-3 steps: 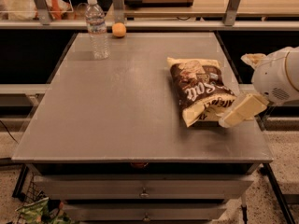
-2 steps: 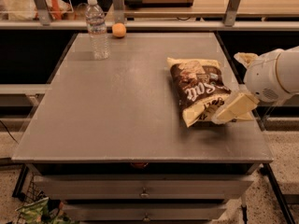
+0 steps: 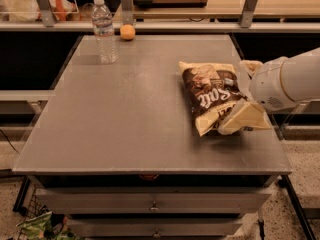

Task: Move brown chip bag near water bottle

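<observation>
Camera view, seen from the front of the grey table [image 3: 125, 124]: the brown chip bag [image 3: 212, 91] lies flat on the right half, well apart from the water bottle [image 3: 104, 31], which stands upright near the far left corner with a small orange fruit [image 3: 127, 32] close by. The gripper [image 3: 235, 96] sits at the bag's right side with its jaws spread. One cream finger overlaps the bag's near corner and the other is by its far right edge, grasping nothing.
</observation>
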Robot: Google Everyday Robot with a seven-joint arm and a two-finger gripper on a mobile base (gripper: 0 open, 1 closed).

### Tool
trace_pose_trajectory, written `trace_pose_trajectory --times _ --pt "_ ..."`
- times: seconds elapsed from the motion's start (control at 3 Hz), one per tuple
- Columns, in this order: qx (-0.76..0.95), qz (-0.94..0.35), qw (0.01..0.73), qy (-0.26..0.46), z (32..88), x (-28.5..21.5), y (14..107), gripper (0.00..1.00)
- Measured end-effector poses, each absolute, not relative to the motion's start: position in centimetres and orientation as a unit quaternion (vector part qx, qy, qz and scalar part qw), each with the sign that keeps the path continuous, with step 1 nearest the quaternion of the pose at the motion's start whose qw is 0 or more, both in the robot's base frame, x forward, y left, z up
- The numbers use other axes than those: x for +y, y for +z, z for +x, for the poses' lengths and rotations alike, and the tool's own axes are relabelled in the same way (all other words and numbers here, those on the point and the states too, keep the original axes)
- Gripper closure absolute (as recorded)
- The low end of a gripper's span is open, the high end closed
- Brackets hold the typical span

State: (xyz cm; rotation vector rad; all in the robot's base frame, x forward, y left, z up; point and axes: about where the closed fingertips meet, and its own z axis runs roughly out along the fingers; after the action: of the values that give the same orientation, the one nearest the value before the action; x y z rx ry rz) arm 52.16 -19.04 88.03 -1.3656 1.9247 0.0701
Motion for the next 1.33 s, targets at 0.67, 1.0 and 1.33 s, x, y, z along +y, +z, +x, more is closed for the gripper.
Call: trace_pose_trajectory --times 0.67,1.0,1.33 --pt "0.745 -0.550 0.377 0.032 52.6 -18.0 87.6 0.41" --pt "0.740 -0.555 0.379 0.026 53.0 -17.2 88.2 0.65" --pt "0.728 -0.552 0.404 0.043 54.0 -14.8 90.2 0.88"
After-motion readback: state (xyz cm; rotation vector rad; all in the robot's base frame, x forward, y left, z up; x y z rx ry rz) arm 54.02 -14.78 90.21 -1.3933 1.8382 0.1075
